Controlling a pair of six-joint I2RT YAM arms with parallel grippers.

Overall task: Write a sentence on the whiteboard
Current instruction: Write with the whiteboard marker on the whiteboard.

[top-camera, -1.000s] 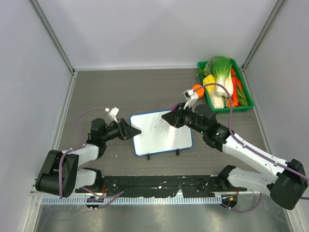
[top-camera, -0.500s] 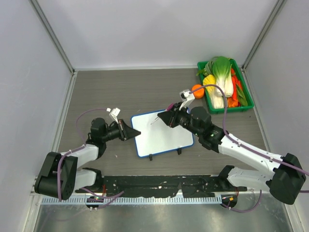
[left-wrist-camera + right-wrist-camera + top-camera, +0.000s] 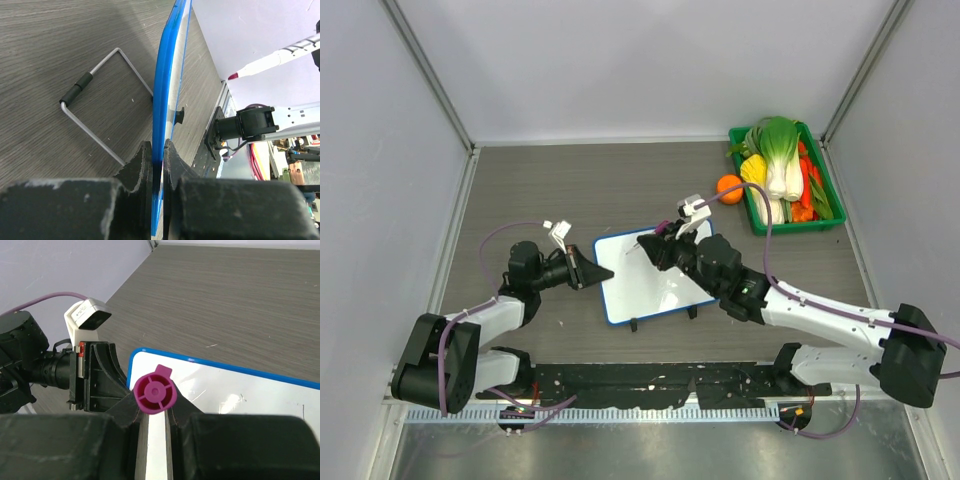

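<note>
The grey table (image 3: 570, 190) carries the whiteboard (image 3: 655, 285) near its middle. The left arm's fingers (image 3: 142, 162) pinch its blue left edge. The right arm's fingers (image 3: 125, 412) clamp a pink marker (image 3: 155, 392) over its upper-left corner.

- Grey wood-grain bench (image 3: 570, 180): matt, finely streaked.
- Small white whiteboard (image 3: 640, 285): smooth glossy face, shiny blue plastic frame.
- Bent wire stand (image 3: 76, 88): bare bright metal, black sleeve.
- My left hand (image 3: 157, 152): grainy matt black plastic.
- White marker (image 3: 154, 391): smooth magenta plastic end.
</note>
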